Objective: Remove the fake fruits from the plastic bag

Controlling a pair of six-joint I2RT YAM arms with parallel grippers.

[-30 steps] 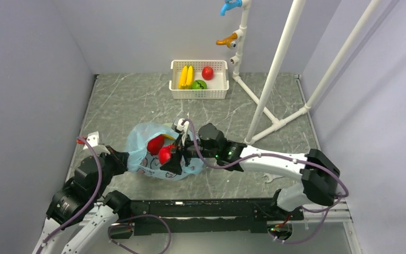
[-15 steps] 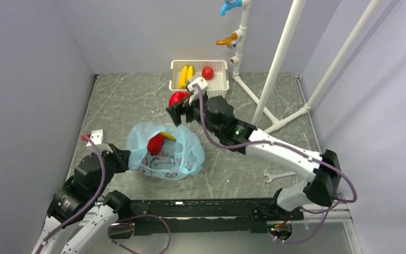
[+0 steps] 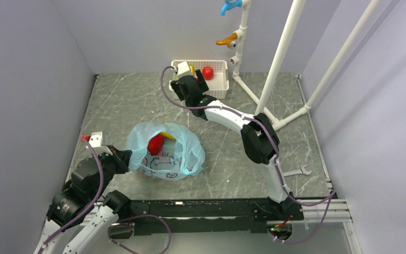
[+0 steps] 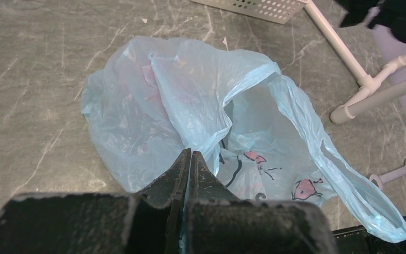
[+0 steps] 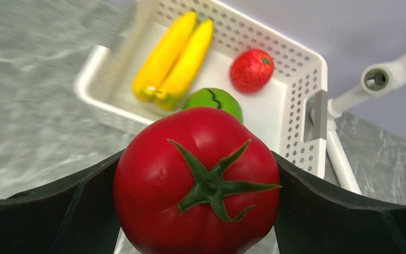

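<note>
The light-blue plastic bag (image 3: 165, 154) lies on the table at front left, and it also fills the left wrist view (image 4: 206, 106). A red pepper-shaped fruit (image 3: 155, 143) and a yellow piece (image 3: 168, 136) show in the bag's mouth. My left gripper (image 3: 123, 159) is shut on the bag's left edge, with blue film pinched between its fingertips (image 4: 180, 164). My right gripper (image 3: 186, 85) is stretched to the far side. It grips the red round fruit (image 5: 198, 180) and holds it just before the white basket (image 5: 301, 106). The top view hides this fruit.
The white basket (image 3: 214, 96) at the back holds two bananas (image 5: 177, 53), a green round fruit (image 5: 219, 98) and a small red fruit (image 5: 251, 69). A white pipe frame (image 3: 280, 58) stands at right. A wrench (image 3: 297, 171) lies front right.
My right gripper has lifted the red round fruit out of the bag and carried it away to the basket's near-left corner. The left gripper has kept its hold on the bag.
</note>
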